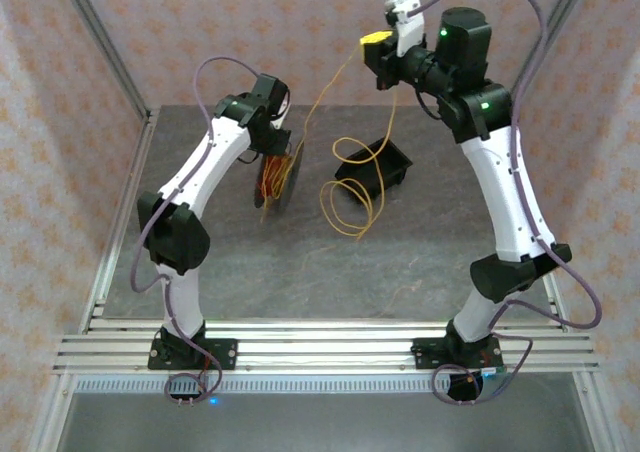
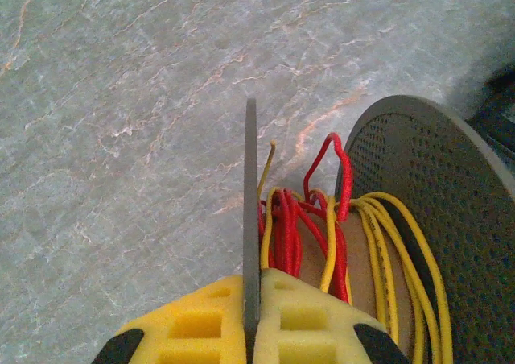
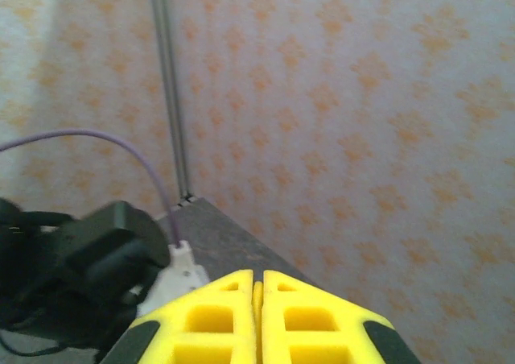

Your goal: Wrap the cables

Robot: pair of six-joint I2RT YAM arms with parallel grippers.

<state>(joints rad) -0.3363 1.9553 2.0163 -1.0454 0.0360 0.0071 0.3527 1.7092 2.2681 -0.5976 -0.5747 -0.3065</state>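
Cables point(image 1: 323, 197) on grey marbled tbl point(image 1: 420, 262), orange-patterned walls point(image 1: 300, 32), black tray point(image 1: 378, 167)

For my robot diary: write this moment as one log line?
left gripper: shut on spool | right gripper: raised, shut on yellow cable | wrap: unfinished

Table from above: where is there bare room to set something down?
Barest: the near stretch of table between the left arm and right arm, and the far-left corner behind the left arm. Crowded: the middle, where the spool, loose yellow cables and black tray cluster.
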